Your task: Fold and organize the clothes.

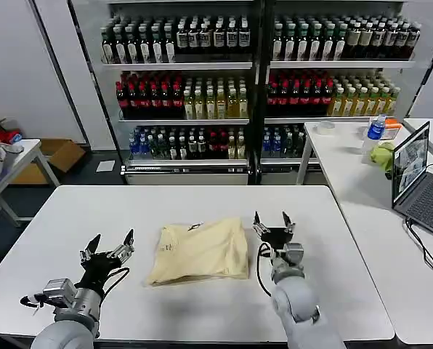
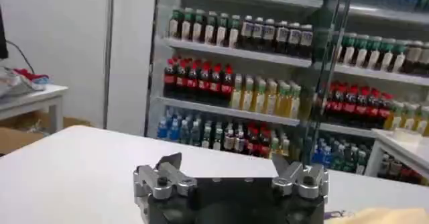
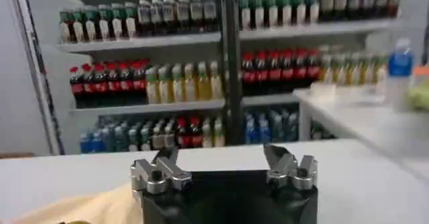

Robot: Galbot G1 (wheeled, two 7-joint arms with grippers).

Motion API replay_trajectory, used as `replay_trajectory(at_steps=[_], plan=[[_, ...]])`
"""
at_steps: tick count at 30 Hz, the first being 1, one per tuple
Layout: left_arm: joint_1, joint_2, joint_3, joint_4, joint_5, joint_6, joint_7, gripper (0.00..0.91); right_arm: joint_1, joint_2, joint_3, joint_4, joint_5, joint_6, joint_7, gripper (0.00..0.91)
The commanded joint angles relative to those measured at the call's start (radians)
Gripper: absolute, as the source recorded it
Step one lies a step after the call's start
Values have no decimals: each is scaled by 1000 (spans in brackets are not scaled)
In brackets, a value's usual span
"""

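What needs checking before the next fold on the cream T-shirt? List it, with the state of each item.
1. T-shirt lies on the white table, partly folded into a compact shape: ok.
2. Left gripper open, beside the shirt's left edge, not touching it: ok.
3. Right gripper open, beside the shirt's right edge, holding nothing: ok.
4. Folded edges square and even: not ok, the near edge looks uneven.
5. Neck label at the far edge showing: ok.
6. Layers underneath flat: cannot tell.

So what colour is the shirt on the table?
The T-shirt is pale yellow, a creamy shade, with some dark marks. The head view shows it best.
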State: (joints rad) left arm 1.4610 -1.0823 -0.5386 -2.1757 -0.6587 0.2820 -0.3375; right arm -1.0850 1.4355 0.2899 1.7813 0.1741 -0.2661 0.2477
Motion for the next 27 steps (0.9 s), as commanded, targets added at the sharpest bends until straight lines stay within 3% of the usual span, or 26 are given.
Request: replay_trajectory(at_steps=[1,12,19,27], plan=[[10,2,3,1,29,-4,3,907,-273,-41,65,215,-276,108,-5,907],[33,-10,9,-8,69,-6,12,907,-469,-32,106,318,-279,113,-7,907],[43,-10,1,-6,69,-7,14,907,-519,-20,87,345,-166,61,-15,907],[70,-12,-10,-15,72,-22,19,907,-481,6,65,325,-225,66,-16,907]])
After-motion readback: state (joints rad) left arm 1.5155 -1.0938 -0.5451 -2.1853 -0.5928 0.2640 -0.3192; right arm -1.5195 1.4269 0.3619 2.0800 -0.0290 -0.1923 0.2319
